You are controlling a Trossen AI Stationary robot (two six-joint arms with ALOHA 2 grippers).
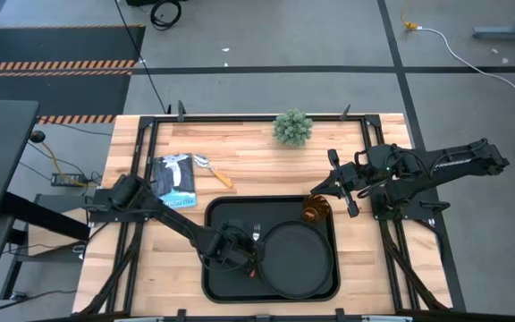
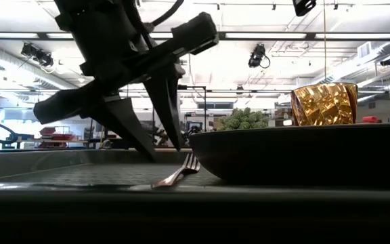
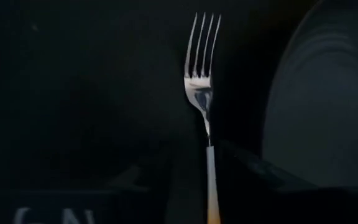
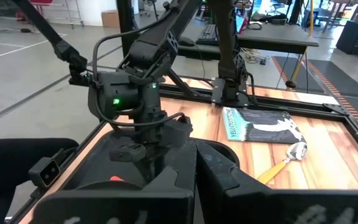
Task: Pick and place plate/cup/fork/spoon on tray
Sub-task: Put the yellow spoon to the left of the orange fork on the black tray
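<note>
- My left gripper (image 1: 250, 247) over the tray (image 1: 217, 215), fingers apart astride the fork (image 3: 202, 93), which lies w/ tines just beside the plate (image 1: 298, 259) rim.
- Right gripper (image 1: 329, 183) hangs off tray's far-right corner by the cup (image 1: 316, 209); it's shut.

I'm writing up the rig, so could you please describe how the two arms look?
Both arms, left and right, are dark, slim and jointed. The left pincer has black fingers under a boxy wrist with a green light and looping black cable.

The fork (image 3: 205, 93) handle is cut off at the lower edge of the left wrist view. The plate (image 3: 325, 99) is cropped at the right edge there.
</note>
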